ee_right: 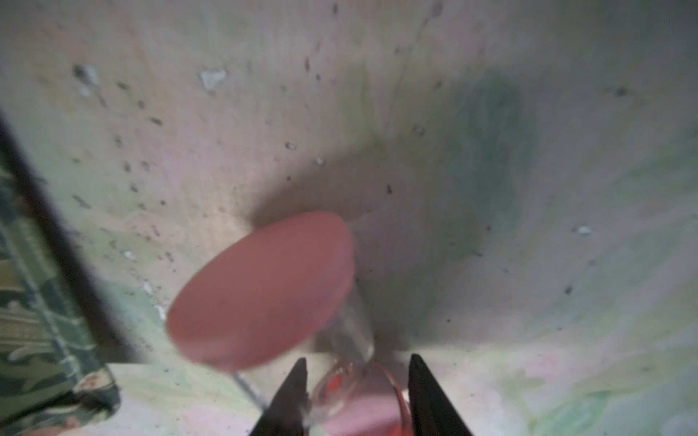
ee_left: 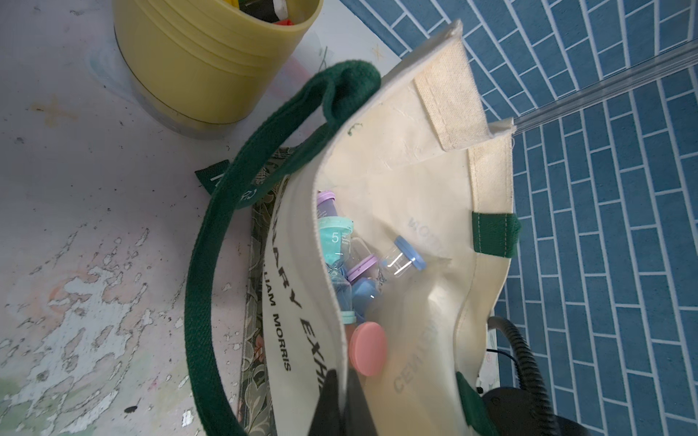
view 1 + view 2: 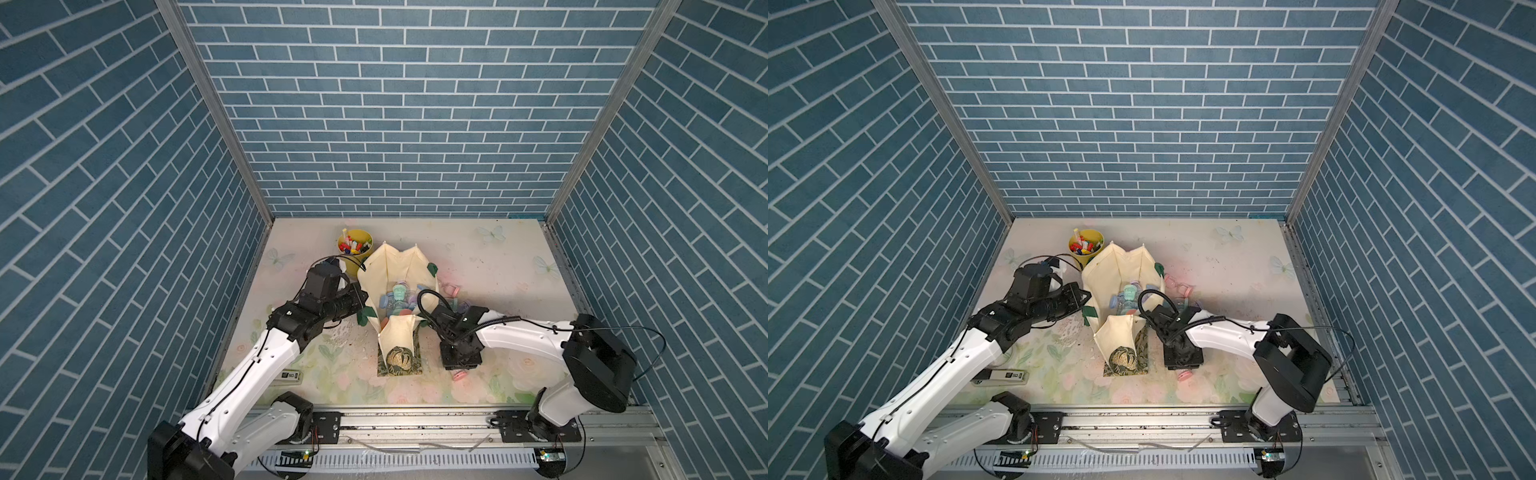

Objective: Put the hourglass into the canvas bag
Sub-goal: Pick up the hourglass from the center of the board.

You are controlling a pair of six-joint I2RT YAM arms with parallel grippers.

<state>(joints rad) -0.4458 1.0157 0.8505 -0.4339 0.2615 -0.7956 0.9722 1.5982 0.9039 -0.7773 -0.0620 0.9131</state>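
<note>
The right end effector (image 1: 357,364) pinches the pink-capped hourglass (image 1: 260,290) at its glass waist.

The cream canvas bag (image 3: 382,270) stands open at frame centre, pastel hourglasses (image 3: 400,293) inside. The pink-capped hourglass (image 3: 459,376) is outside it, toward the lower right.

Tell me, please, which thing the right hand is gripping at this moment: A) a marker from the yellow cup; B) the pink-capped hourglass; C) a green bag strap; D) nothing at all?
B: in the right wrist view the right hand has its jaws closed on the glass of the pink-capped hourglass, while the left hand pinches the rim of the canvas bag.
</note>
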